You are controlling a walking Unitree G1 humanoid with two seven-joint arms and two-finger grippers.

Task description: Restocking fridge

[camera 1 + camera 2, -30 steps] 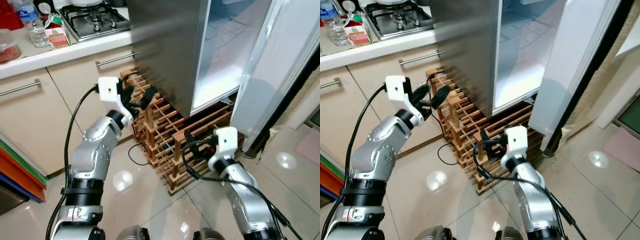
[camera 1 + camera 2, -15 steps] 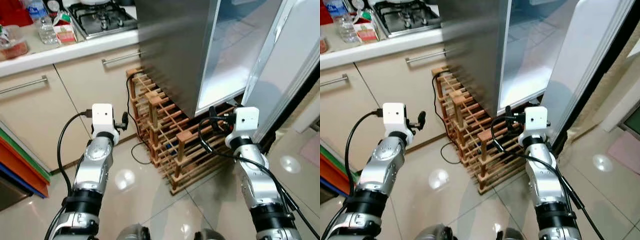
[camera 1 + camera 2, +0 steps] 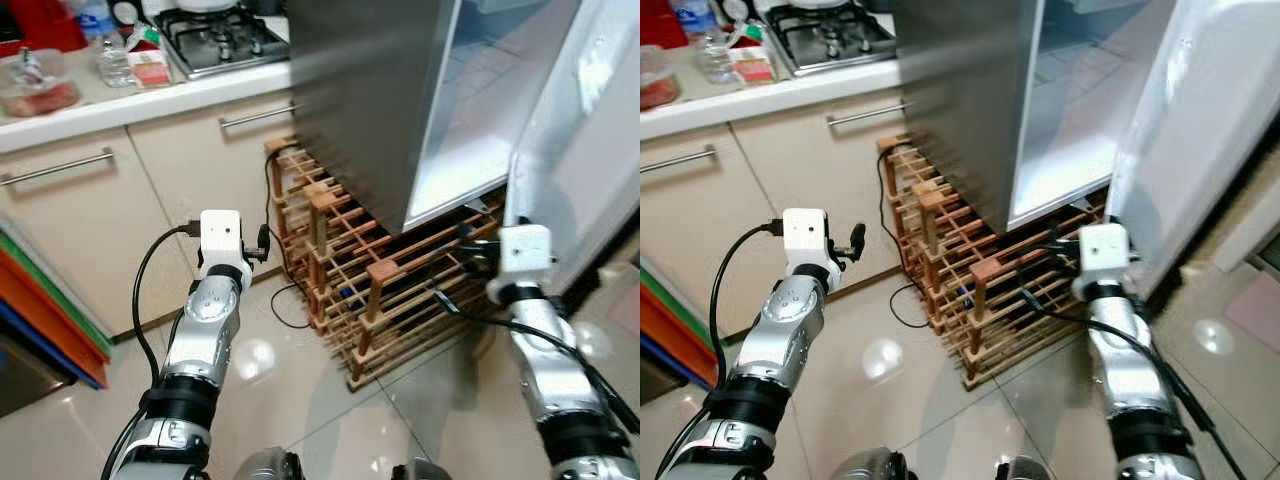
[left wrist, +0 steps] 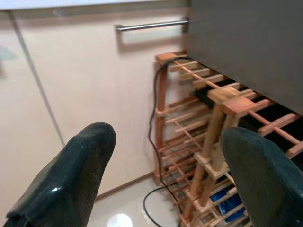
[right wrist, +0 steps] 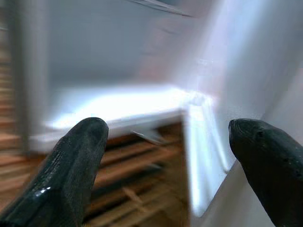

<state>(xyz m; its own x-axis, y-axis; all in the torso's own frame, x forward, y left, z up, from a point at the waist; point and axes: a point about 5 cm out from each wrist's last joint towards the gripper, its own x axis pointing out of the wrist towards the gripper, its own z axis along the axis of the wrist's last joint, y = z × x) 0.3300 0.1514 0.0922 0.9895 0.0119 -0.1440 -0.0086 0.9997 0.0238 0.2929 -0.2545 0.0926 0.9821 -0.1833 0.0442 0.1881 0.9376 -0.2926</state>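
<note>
Fridge (image 3: 360,90): tall steel body on the robot's right side of the kitchen, standing open, its pale inner shelves lit and visible through the gap.
Fridge door (image 3: 585,150): white, swung wide toward the robot's right, its lower edge just beside the right arm.
Cabinets (image 3: 90,230): cream fronts with metal bar handles, running under the counter to the left of the fridge.
Counter (image 3: 150,95): white top holding a gas hob (image 3: 220,35), a small carton (image 3: 148,65), a water bottle (image 3: 112,60) and a clear food tub (image 3: 38,88).
Wine rack (image 3: 370,270): wooden lattice on the glossy tiled floor, tucked against the fridge base, a black cable (image 3: 285,300) looping down beside it.
Left gripper (image 4: 165,161): held low in front of the cabinets, fingers spread wide with nothing between them, facing the rack and cable.
Right gripper (image 5: 165,156): held near the bottom corner of the fridge opening, fingers wide apart and holding nothing; its wrist view is blurred.
</note>
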